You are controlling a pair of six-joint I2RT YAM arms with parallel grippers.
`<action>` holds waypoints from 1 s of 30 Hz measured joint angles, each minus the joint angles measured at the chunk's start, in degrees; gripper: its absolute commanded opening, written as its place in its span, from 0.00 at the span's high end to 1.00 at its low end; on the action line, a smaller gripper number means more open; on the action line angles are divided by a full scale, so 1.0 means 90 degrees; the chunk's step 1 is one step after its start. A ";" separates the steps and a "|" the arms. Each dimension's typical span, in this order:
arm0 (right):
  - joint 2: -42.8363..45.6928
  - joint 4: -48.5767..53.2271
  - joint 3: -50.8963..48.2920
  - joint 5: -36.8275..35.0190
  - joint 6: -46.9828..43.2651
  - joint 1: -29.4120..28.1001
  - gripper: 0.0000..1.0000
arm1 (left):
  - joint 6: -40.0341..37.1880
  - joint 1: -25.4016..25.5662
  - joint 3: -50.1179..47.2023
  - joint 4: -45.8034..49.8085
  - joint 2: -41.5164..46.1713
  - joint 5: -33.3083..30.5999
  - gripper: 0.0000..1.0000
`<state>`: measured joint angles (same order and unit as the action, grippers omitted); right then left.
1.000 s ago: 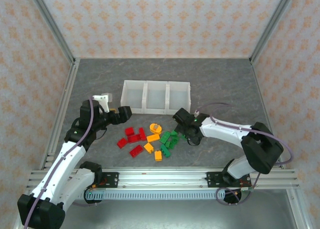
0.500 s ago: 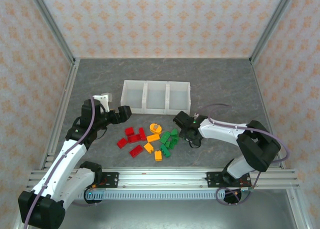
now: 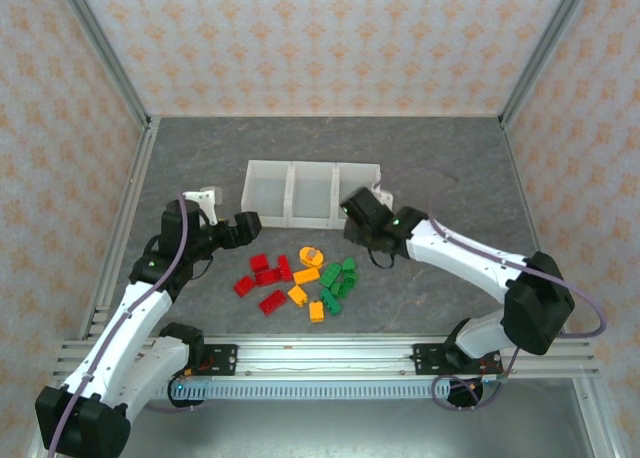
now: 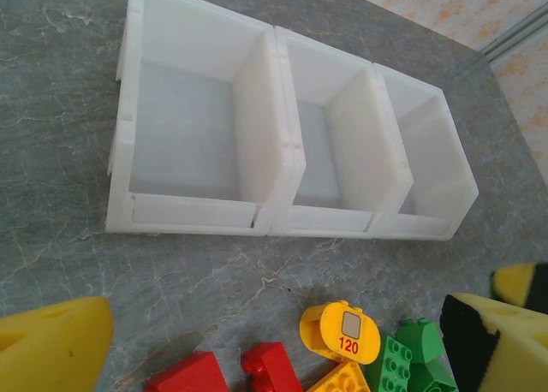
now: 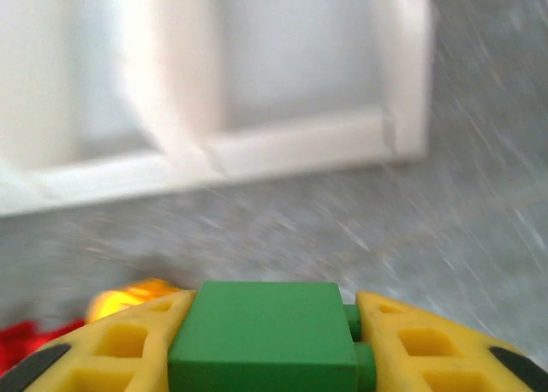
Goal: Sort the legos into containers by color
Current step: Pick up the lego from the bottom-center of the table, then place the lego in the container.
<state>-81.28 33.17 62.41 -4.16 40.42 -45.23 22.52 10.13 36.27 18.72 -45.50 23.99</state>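
Grey marbled table [image 3: 450,168] inside a walled cell. Containers [image 3: 290,192]: one white translucent row of three open bins at the far centre, long side facing the arms. Left wrist view shows no brick in any of them, so I'd call the sorting barely begun. Left gripper [image 3: 248,223] sits just near-left of the row, jaws at full spread, nothing between the pads. Right gripper [image 5: 270,345] is at the near right corner of the row, facing the right-hand bin. Its pads are pinched in on a green brick [image 5: 261,319], one pad on the studded face, the other on the face opposite, brick square between them. That wrist view is blurred, so I can't tell how deep the brick sits in the pads. The rest of the legos [image 3: 300,278] lie loose on the table just near of the row: red bricks [image 3: 265,275] left, orange-yellow bricks [image 3: 306,276] middle, green bricks [image 3: 338,283] right. The round orange piece [image 3: 311,255] is at the far edge of the pile, closest to the bins. Handling, my read: hard moulded plastic, very light, rigid, not fragile, smooth sides so a bit slippery, likely to bounce if dropped from height. Grip across two opposite flat walls, not over the studs or on a corner; a light squeeze should do. The round piece has no flat pair, so take it across its widest part or it may squirt out.
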 measured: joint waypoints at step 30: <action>-0.2603 -0.0165 0.2283 0.0593 -0.2773 0.1435 0.23 | 0.0019 0.0085 -0.0002 -0.0002 0.0874 -0.0270 0.01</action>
<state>-104.71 31.68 82.96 1.17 15.46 -32.32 22.70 10.90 36.25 18.70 -37.63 21.56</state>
